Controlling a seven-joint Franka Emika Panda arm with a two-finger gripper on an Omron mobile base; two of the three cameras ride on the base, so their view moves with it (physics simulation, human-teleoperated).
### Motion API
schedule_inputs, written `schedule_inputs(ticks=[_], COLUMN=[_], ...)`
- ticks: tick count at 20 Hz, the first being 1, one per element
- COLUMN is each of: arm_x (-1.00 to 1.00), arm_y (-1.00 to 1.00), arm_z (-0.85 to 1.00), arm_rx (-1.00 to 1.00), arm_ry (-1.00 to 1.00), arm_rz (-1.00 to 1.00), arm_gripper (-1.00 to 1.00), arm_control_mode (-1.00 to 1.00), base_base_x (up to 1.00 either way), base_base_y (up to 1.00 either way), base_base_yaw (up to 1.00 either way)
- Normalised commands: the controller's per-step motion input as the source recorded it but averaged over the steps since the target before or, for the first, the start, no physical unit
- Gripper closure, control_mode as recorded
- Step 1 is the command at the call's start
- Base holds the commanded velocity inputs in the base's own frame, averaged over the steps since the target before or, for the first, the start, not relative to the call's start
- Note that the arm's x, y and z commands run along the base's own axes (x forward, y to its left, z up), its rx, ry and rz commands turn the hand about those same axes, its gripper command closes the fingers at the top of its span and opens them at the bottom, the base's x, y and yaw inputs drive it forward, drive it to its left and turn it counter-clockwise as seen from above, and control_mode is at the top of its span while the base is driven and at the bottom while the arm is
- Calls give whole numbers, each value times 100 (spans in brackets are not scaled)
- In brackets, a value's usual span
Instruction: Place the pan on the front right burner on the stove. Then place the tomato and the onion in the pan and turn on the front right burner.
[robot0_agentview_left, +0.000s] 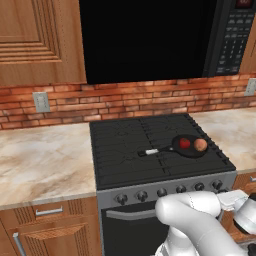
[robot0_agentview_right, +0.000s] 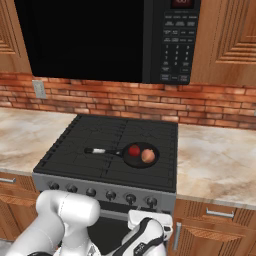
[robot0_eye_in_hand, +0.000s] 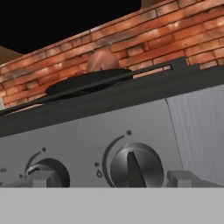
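Currently the tool (robot0_eye_in_hand: 109, 179) is held wide before a knob (robot0_eye_in_hand: 130, 166); tomato (robot0_agentview_left: 184, 143) and onion (robot0_agentview_left: 200, 145) are seated in the pan (robot0_agentview_left: 191, 151), onion at 3 o'clock.

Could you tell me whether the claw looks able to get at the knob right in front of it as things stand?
Probably yes. The open claw faces the knob on the stove front, one fingertip to each side, and nothing lies between them.

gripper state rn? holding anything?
Gripper: open, holding nothing; its tips straddle a stove knob without touching it.
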Motion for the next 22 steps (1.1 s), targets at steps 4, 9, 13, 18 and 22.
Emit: schedule_inputs(ticks=[4, 9, 13, 18, 22], arm_x=[19, 24, 25, 20, 15], arm_y=[0, 0, 0, 0, 0], arm_z=[0, 0, 0, -5, -11], arm_rx=[0, 0, 0, 0, 0], arm_ry=[0, 0, 0, 0, 0], arm_rz=[-5, -5, -4, -3, -2], arm_gripper=[-100, -100, -100, -100, -100], arm_control_mode=[-100, -100, -100, -100, -100], base_base_x=[0, 0, 0, 0, 0], base_base_y=[0, 0, 0, 0, 0], base_base_yaw=[0, 0, 0, 0, 0])
